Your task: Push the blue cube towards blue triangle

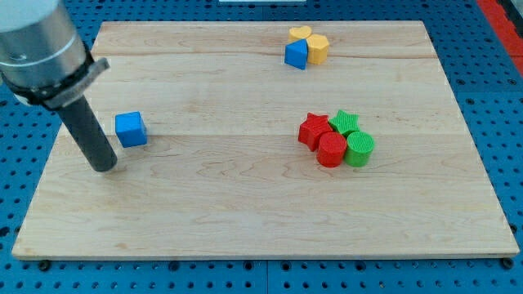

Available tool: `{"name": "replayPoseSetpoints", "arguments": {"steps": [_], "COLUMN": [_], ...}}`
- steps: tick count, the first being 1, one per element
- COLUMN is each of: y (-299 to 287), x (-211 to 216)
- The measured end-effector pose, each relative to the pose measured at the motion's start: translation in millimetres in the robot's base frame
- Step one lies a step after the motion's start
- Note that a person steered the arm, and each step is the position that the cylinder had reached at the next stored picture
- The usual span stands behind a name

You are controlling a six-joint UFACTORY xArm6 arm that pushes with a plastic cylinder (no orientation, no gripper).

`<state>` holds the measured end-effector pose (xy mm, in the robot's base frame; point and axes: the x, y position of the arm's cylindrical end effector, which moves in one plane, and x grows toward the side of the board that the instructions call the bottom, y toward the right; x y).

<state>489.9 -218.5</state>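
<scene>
Writing of any kind is not showing on the blocks, on the board or on the arm; no brand or label can be read.

At the view's left, my tip (pixel 104 167) is resting on the wooden board (pixel 245 212), near the board's left edge. The rod is a plain dark stick, so it is neither opening nor closing on anything, and it is holding nothing. The blue cube (pixel 131 129) is sitting just beside the rod, to the view's right of it and a little higher than the tip. A narrow gap seems to be showing between the cube and the rod, but I cannot tell this for sure.

Going right, a wide bare stretch of wood is lying between the cube and the other blocks.

Near the board's top edge, right of the centre, the blue triangle (pixel 296 55) is standing. It is touching a yellow heart (pixel 300 33) above it and a yellow hexagon (pixel 318 48) on its right side. The triangle's left and lower sides are staying open.

Further down and to the right, four blocks are crowding together: a red star (pixel 314 130), a green star (pixel 346 122), a red cylinder (pixel 332 150) and a green cylinder (pixel 359 149). This group is well apart from the board's right and bottom edges.
</scene>
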Motion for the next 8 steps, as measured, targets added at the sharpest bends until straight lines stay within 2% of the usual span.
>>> {"name": "replayPoseSetpoints", "arguments": {"steps": [2, 5, 6, 8], "y": [13, 55, 93, 223], "x": [-43, -66, -74, -122]}}
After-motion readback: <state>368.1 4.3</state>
